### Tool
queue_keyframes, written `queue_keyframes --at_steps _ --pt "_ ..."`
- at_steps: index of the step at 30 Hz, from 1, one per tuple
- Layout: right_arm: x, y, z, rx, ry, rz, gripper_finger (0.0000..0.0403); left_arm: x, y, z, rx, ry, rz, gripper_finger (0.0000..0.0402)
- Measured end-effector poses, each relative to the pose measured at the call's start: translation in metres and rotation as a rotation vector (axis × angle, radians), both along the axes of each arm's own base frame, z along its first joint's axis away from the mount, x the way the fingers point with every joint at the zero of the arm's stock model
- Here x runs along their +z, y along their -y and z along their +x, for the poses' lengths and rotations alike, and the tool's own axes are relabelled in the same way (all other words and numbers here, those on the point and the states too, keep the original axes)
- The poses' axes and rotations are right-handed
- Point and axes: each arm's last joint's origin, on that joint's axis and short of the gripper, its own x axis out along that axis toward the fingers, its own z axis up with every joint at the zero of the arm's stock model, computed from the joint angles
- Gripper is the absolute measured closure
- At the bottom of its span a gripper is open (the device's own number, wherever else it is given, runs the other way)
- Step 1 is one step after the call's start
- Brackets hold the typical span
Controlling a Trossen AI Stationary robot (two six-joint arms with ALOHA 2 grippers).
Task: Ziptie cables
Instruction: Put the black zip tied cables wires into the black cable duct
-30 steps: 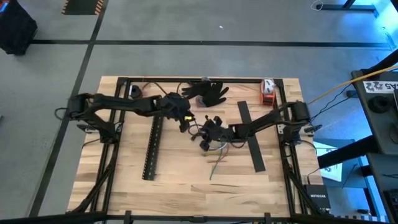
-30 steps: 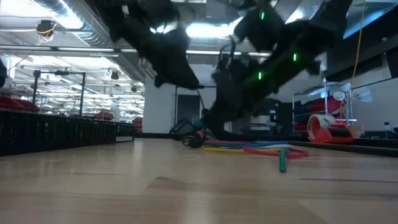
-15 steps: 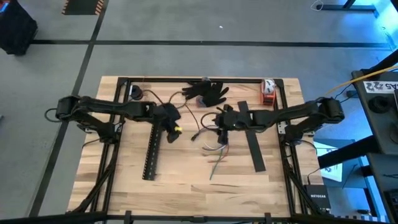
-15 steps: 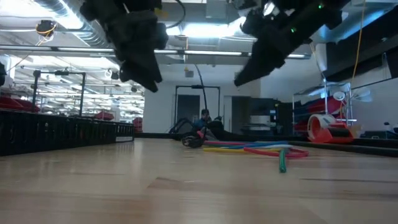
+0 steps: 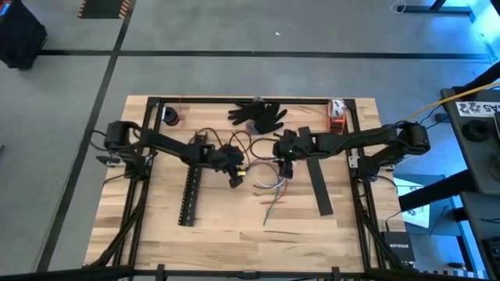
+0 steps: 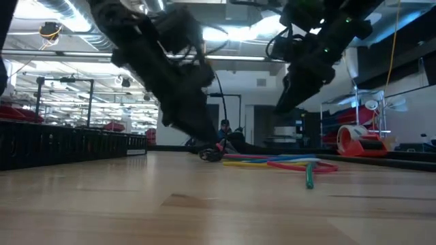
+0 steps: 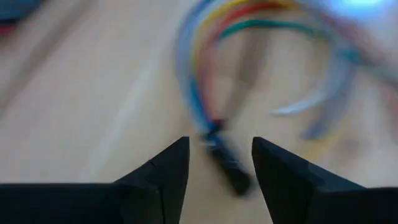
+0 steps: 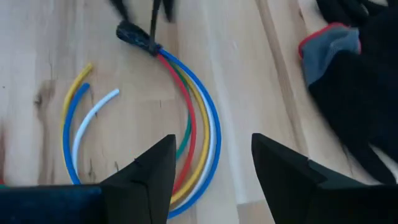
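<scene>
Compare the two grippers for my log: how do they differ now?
The left gripper is low, with its fingers either side of the cables' dark bound end; the right gripper hangs higher, over the cables' loop. Both are open and hold nothing.

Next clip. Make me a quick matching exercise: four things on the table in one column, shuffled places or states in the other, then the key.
1. cables
2. black glove
3. slotted channel
4. left gripper

A. at the table's far edge
B. open, low over the bundle's dark tied end
C. curved loop of coloured wires, mid-table
D. lying straight, on the left arm's side

Pairs: 1-C, 2-A, 3-D, 4-B
</scene>
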Motion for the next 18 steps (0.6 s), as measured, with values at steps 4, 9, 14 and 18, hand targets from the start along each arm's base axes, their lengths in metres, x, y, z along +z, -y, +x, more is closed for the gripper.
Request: queue_keyframes --at_steps 4,9,14,18 --pt "0.0 0.0 0.0 0.06 -0.015 -0.042 0.02 -0.013 -0.002 0.01 0.071 0.053 -0.046 0.0233" --pt "-0.001 -0.001 -0.001 0.151 -0.042 -0.084 0.02 -0.019 0.007 0.015 0.096 0.097 -0.128 0.0233" --pt "-0.001 -0.001 -0.001 0.205 -0.048 -0.105 0.0201 -0.01 0.015 0.021 0.112 0.165 -0.142 0.0233" --pt "-0.001 -0.001 -0.001 0.205 -0.049 -0.104 0.0201 -0.017 0.022 0.022 0.088 0.142 -0.095 0.0233"
